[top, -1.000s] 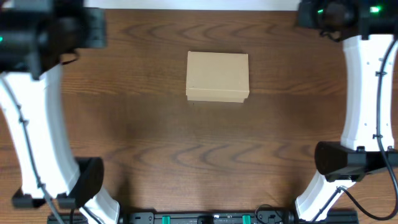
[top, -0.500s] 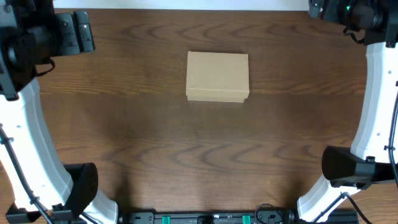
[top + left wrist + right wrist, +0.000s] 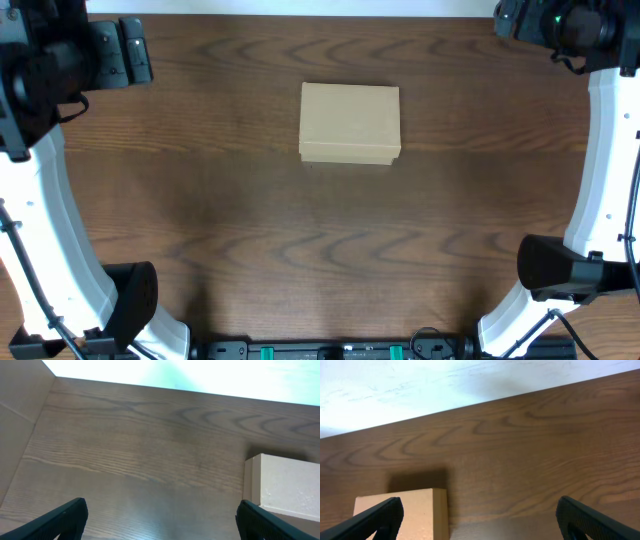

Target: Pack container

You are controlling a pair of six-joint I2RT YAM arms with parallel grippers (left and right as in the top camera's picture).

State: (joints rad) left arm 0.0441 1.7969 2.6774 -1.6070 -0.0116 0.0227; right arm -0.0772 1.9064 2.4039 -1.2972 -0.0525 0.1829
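1. Left claw [image 3: 161, 522]: jaws spread wide with nothing between them. It hangs over the far-left corner of the worktop [image 3: 250, 230], well apart from the box. Its wrist view catches only one corner of the box, at the right edge of the picture.
2. Left arm [image 3: 40, 200]: the white link runs from the near-left base up the left side to the far corner. The claw end looks turned inward, toward the middle.
3. Container [image 3: 350, 122]: it sits at mid-worktop, a little toward the far side, square to the edges. From overhead the lid lies flat and looks shut. Neither claw touches it, and no loose item for packing is in view.
4. Judgement: with the lid down and nothing left out, packing looks finished or close to it. The step in hand reads as standing clear.
   - To do that well, keep both claws high and out at the corners.
   - Do not sweep across the middle, where a finger could nudge the box or catch the flap.
   - If the lid needs seating, come straight down on its top, not in from the side.
5. Right arm [image 3: 600, 150]: it mirrors the left, running from the near-right base up the right side to the far-right corner.
6. Right claw [image 3: 480, 520]: it gapes fully and is empty. The box corner shows low and left in its wrist view, well apart from the fingers.
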